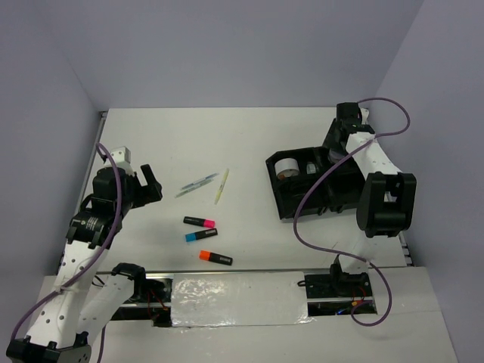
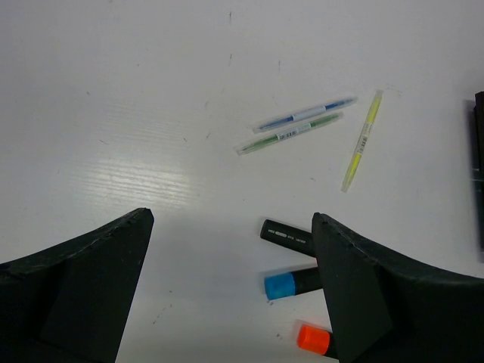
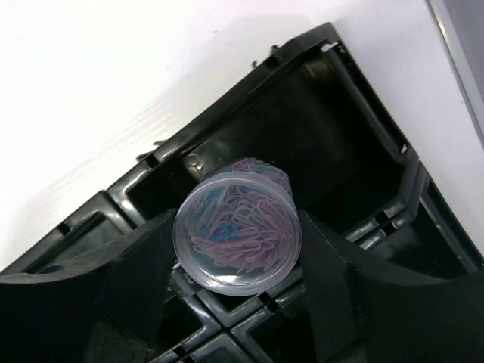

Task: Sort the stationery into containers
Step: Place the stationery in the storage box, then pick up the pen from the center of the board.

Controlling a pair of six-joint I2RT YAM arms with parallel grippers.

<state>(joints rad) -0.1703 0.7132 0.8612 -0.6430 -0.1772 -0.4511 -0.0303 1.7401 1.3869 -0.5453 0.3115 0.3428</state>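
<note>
Clear pot (image 3: pixel 236 231) pinched in right gripper (image 3: pixel 238 253), round face to wrist camera, over tray (image 3: pixel 249 79), big compartment (image 3: pixel 318 144) at its 1 o'clock; left gripper (image 2: pixel 231 219) wide apart, empty, highlighters (image 2: pixel 291 283) at 5 o'clock.

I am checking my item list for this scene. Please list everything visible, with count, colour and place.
table: one, white
organiser tray: one, black, table's right side
highlighters: three, black with pink, blue, orange ends, on the table centre-left
thin pens: three, blue, green, yellow, on the table beyond the highlighters
tape roll: one, pale grey, in the tray's far-left compartment
clear pot: one, transparent, paper clips inside, held above the tray
left gripper: one, black, open, empty, above the table
right gripper: one, black, closed on the clear pot
</note>
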